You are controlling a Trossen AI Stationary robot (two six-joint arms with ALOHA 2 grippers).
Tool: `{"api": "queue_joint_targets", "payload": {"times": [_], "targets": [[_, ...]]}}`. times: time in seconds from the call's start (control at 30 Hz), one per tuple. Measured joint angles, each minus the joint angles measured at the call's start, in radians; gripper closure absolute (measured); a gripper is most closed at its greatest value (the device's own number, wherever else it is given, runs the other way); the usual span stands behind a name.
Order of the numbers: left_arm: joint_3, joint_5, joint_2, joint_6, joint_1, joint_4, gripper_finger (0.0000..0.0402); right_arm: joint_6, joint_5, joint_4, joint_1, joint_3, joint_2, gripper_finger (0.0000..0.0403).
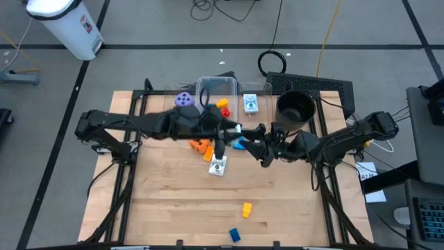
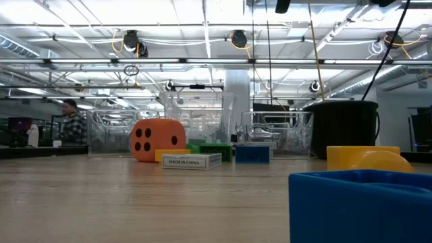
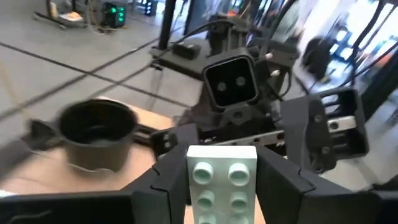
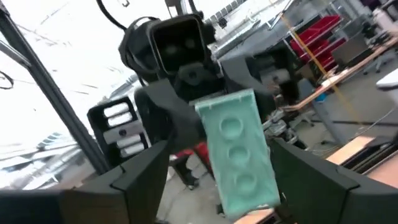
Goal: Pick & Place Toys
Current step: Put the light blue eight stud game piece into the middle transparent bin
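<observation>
Teal block [image 3: 222, 182], light, rigid and slick, hangs mid-table between both arms; left gripper [image 3: 221, 186] pinches its flat sides; right gripper [image 4: 208, 180] stands spread around it.

Overhead looking down, table-level across, wrist cameras close, seemingly facing each other
</observation>
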Motion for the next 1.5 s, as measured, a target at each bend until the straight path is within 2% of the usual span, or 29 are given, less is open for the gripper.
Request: {"api": "queue_joint_targets", "payload": {"times": [0.2, 0.33, 0.53, 0.67, 0.8, 0.93, 1.13, 1.37, 1.5], "targets": [[0.177, 0.012, 0.0, 0.163, 0.098, -0.279, 0.0254, -0.016, -0.064, -0.137, -0.101, 0.0, -0.061, 0.0114], [0.245, 0.087, 0.0, 0.232, 0.214, -0.392, 0.0254, -0.02, -0.085, -0.219, -0.155, 0.0, -0.103, 0.0113], [0.259, 0.241, 0.002, 0.294, 0.425, -0.509, 0.0247, -0.02, -0.083, -0.31, -0.226, 0.0, -0.132, 0.0117], [0.261, 0.29, 0.041, 0.363, 0.546, -0.592, 0.0258, -0.02, -0.084, -0.355, -0.253, 0.0, -0.133, 0.0115], [0.26, 0.32, 0.111, 0.409, 0.615, -0.64, 0.0254, 0.012, -0.082, -0.423, -0.27, 0.0, -0.133, 0.0117], [0.26, 0.346, 0.198, 0.446, 0.642, -0.678, 0.0248, 0.043, -0.082, -0.485, -0.279, -0.001, -0.132, 0.0121], [0.26, 0.345, 0.33, 0.446, 0.645, -0.699, 0.026, 0.003, -0.082, -0.575, -0.284, -0.001, -0.132, 0.0121], [0.26, 0.345, 0.456, 0.427, 0.61, -0.705, 0.0244, -0.032, -0.083, -0.711, -0.314, -0.002, -0.158, 0.0122], [0.26, 0.327, 0.51, 0.408, 0.603, -0.7, 0.0255, -0.032, -0.083, -0.808, -0.338, -0.002, -0.193, 0.0122]]}}
